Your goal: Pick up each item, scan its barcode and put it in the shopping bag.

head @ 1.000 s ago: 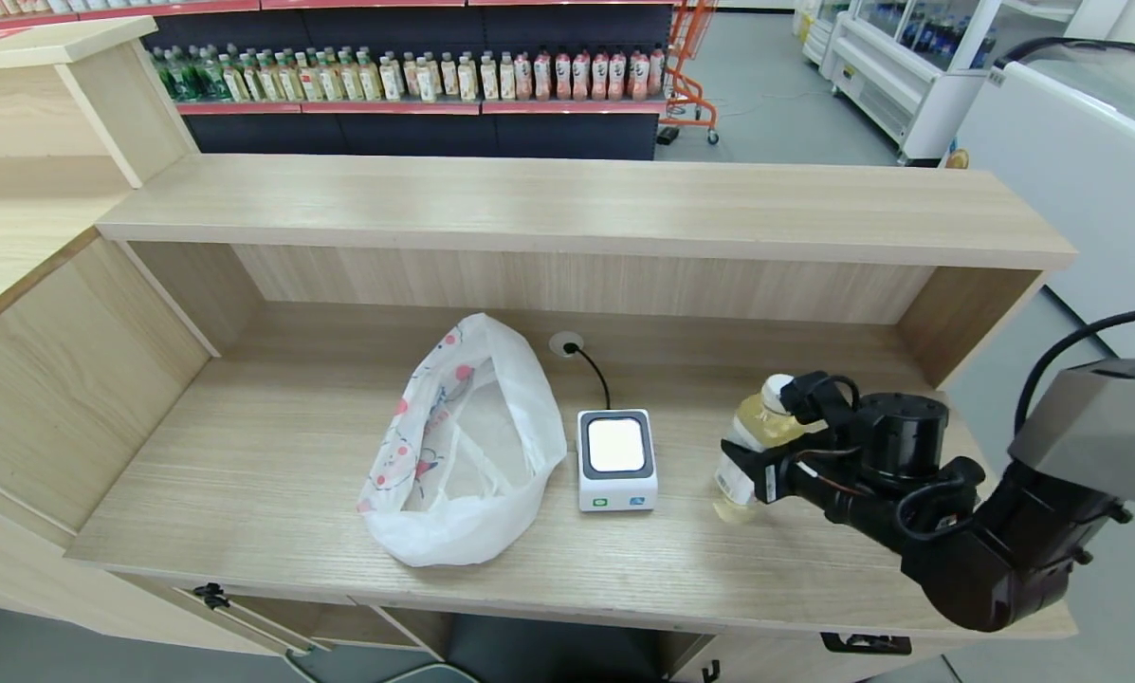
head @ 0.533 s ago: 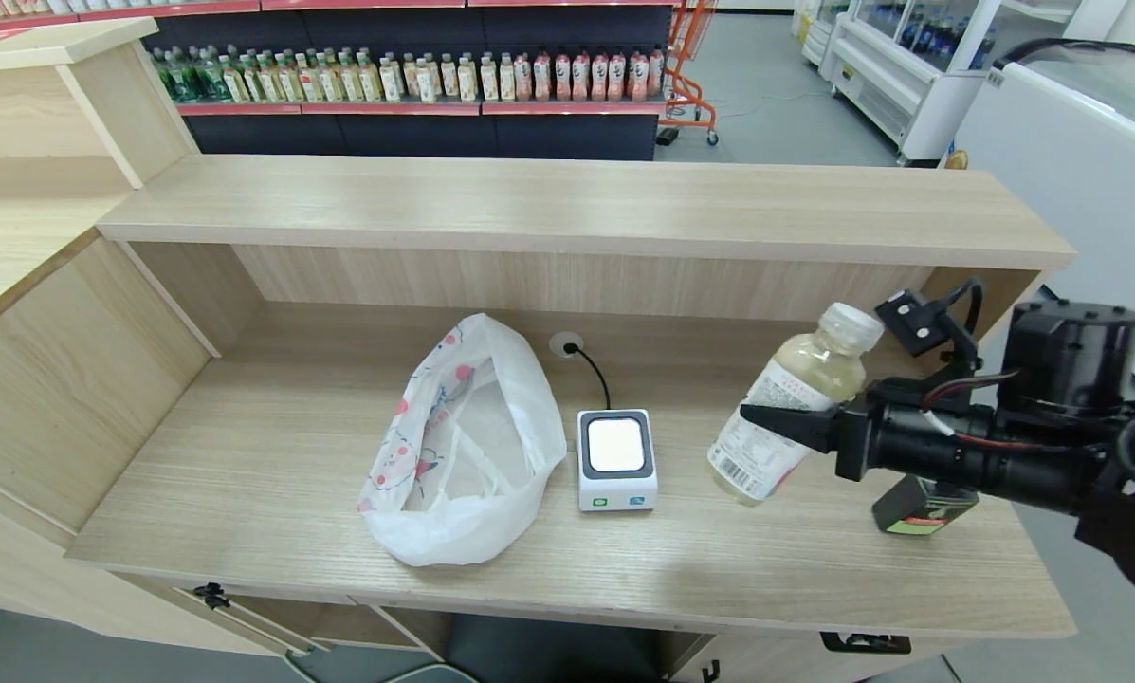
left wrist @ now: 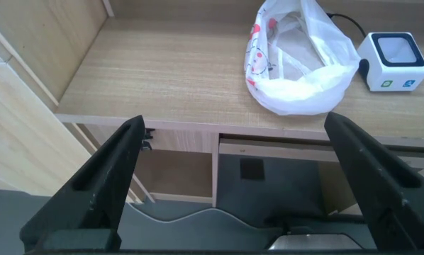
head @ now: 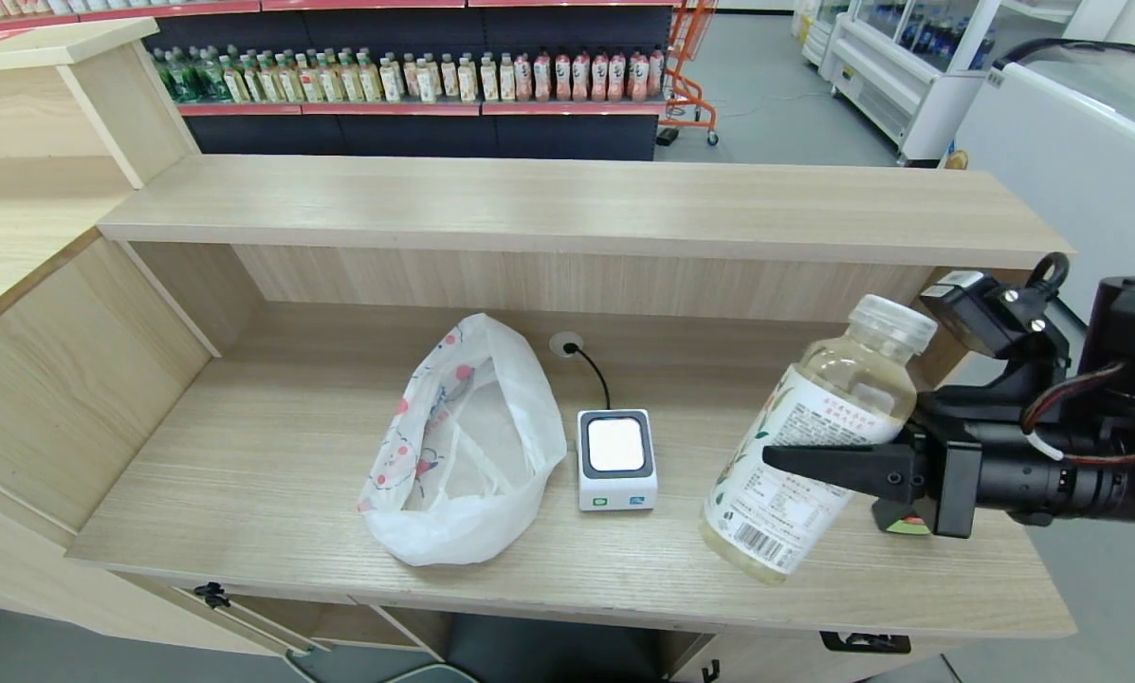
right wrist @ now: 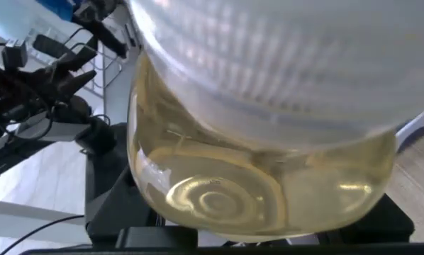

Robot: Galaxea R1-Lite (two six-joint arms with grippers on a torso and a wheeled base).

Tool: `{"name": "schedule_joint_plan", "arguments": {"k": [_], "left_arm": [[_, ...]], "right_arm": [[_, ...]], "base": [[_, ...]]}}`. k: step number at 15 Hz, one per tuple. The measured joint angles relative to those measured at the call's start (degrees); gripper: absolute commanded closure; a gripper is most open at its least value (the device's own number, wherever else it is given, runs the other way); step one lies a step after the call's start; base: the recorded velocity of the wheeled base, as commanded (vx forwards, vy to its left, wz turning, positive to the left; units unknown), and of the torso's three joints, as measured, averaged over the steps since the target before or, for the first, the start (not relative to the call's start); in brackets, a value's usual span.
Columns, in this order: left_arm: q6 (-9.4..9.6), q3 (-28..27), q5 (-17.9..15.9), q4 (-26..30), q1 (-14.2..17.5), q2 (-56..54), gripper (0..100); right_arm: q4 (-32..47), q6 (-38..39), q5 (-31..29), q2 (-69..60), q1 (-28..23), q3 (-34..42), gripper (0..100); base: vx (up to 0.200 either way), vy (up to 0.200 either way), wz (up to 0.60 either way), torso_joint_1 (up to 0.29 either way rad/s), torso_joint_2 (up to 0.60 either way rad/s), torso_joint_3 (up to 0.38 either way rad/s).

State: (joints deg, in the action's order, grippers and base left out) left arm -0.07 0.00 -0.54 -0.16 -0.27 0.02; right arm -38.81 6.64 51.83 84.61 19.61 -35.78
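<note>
A clear bottle (head: pixel 818 446) of pale yellow drink, with a white cap and a white label, hangs tilted above the right end of the counter. Its barcode faces front near its base. My right gripper (head: pixel 790 446) is shut on the bottle's middle, and the bottle's cap sits close to the right wrist camera. The white scanner (head: pixel 616 458) sits left of the bottle with its window facing up. The white shopping bag (head: pixel 463 446) lies open left of the scanner. My left gripper (left wrist: pixel 233 184) stands open, high in front of the counter edge, with the shopping bag (left wrist: pixel 297 57) and the scanner (left wrist: pixel 396 60) beyond it.
A small dark box (head: pixel 899 520) with red and green print lies on the counter behind my right gripper. The wooden counter (head: pixel 245 455) has a raised back shelf and side walls. A black cable (head: pixel 594 372) runs from the scanner to a hole at the back.
My right gripper has lifted the bottle off the counter and brought it up and forward, tilted. The small dark box behind it has come into sight.
</note>
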Motion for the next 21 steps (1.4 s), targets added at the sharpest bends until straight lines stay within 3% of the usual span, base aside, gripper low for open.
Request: {"name": "schedule_joint_plan", "arguments": {"k": [11, 21], "left_arm": [[0.00, 0.0, 0.0, 0.0, 0.0, 0.0, 0], [0.00, 0.0, 0.0, 0.0, 0.0, 0.0, 0]], "right_arm": [[2.5, -0.2, 0.1, -1.9, 7.8, 1.2, 100], [2.5, -0.2, -7.7, 1.6, 11.7, 0.6, 100]], "base": [[0.000, 0.000, 0.00, 0.000, 0.00, 0.000], [0.000, 0.000, 0.00, 0.000, 0.00, 0.000]]}}
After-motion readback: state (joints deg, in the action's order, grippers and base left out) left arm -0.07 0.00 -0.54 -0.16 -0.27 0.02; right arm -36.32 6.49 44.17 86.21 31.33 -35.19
